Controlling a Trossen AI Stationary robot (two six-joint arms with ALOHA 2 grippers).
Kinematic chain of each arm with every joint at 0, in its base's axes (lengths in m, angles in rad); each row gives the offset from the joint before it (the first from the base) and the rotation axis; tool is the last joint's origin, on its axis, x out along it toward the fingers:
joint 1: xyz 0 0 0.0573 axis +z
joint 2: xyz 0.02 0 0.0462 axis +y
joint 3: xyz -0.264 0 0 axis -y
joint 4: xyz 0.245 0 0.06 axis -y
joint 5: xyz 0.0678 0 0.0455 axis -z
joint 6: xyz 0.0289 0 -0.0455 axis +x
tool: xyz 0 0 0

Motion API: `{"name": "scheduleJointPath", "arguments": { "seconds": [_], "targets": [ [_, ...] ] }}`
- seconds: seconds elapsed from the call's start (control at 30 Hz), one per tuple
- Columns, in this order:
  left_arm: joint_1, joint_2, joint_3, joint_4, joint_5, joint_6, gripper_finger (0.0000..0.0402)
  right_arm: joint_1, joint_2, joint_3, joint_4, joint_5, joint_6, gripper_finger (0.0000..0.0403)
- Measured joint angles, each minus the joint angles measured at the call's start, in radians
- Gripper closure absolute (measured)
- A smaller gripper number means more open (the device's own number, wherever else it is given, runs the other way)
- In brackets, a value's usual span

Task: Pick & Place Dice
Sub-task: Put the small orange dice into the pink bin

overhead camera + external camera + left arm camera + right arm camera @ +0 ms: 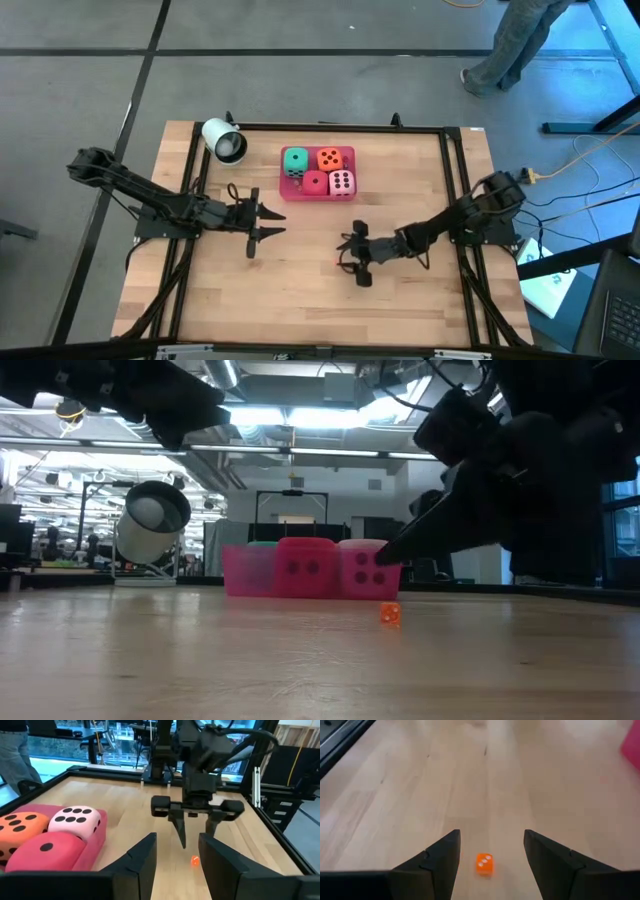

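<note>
Dice (318, 171) (4, in a pink tray (291, 192)); we see right claw (349, 257) spread around a tiny orange die (484, 863), left claw (268, 222) spread.

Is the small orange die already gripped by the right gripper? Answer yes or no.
No. In the right wrist view the small orange die lies on the table between the right gripper's open fingers, untouched.

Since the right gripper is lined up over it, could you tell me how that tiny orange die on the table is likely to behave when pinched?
The tiny orange die looks hard and glossy, so it may slip or pop sideways. It is far smaller than the gap of the open right gripper, so probably very light and easily nudged. Its flat faces should stop it rolling far.
</note>
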State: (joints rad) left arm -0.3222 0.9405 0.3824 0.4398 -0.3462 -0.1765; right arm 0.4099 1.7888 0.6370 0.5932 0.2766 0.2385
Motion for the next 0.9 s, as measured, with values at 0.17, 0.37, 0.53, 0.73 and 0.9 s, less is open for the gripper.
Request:
{"name": "scheduleJointPath", "arguments": {
  "seconds": [0.17, 0.37, 0.53, 0.73, 0.9],
  "targets": [
    [0.000, 0.015, 0.000, -0.009, 0.001, -0.014, 0.0263, 0.021, 0.059, 0.024, -0.002, 0.004, 0.001, 0.0183],
    [0.000, 0.041, 0.001, -0.009, 0.000, -0.045, 0.0263, 0.020, 0.083, 0.024, -0.003, 0.004, 0.031, 0.0183],
    [0.000, 0.060, 0.001, -0.005, 0.000, -0.055, 0.0263, 0.021, 0.083, 0.024, -0.009, 0.004, 0.031, 0.0183],
    [0.000, 0.068, 0.001, 0.006, 0.000, -0.056, 0.0263, 0.021, 0.102, 0.024, -0.013, 0.004, 0.039, 0.0183],
    [0.000, 0.068, 0.001, 0.006, 0.000, -0.056, 0.0263, 0.021, 0.126, 0.024, 0.001, 0.022, 0.066, 0.0183]
  ]
}}
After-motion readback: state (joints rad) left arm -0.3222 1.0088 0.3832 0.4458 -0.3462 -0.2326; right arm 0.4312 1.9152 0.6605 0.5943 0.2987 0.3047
